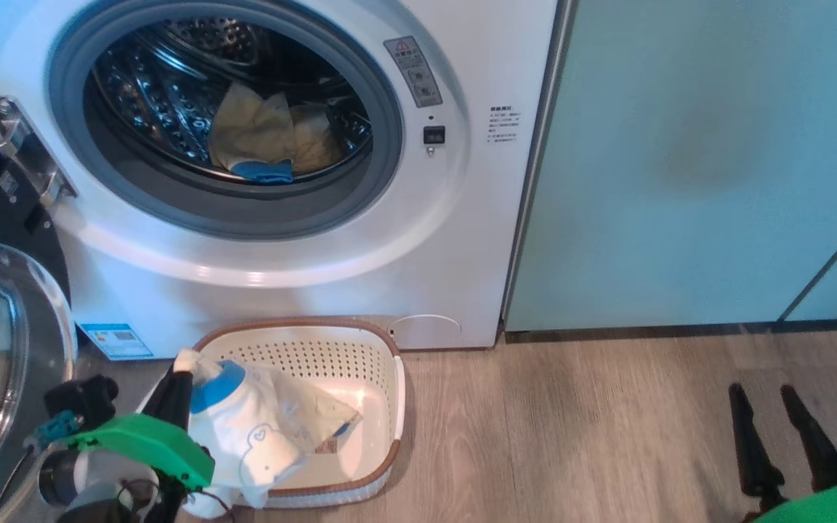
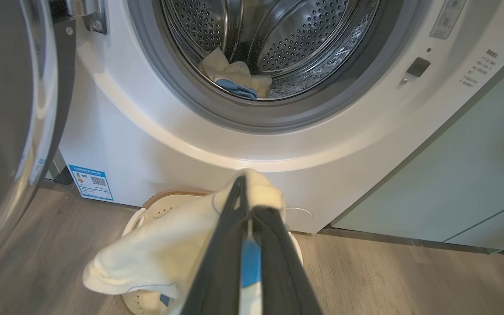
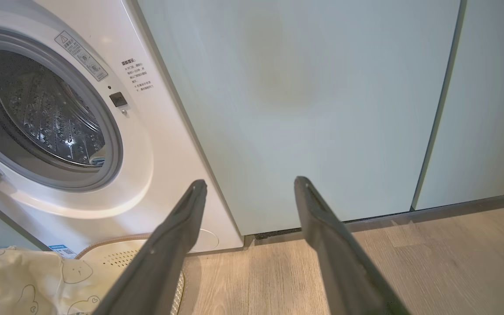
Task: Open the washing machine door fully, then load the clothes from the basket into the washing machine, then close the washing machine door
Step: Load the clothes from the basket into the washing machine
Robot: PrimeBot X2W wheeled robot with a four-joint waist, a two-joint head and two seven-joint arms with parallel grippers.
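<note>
While the left hand [image 2: 245, 199] grips clothes [image 1: 259, 428] over the basket [image 1: 317, 356], the right hand [image 1: 761, 392] gapes beside cabinets [image 1: 680, 181].

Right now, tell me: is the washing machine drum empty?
No, pale yellow clothes with a blue patch lie in the washing machine drum.

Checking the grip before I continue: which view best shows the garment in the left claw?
Head view: most of the garment shows, pinched in the left claw over the basket. Left wrist view shows it bunched around the fingers; right wrist view catches a bear-print corner.
</note>
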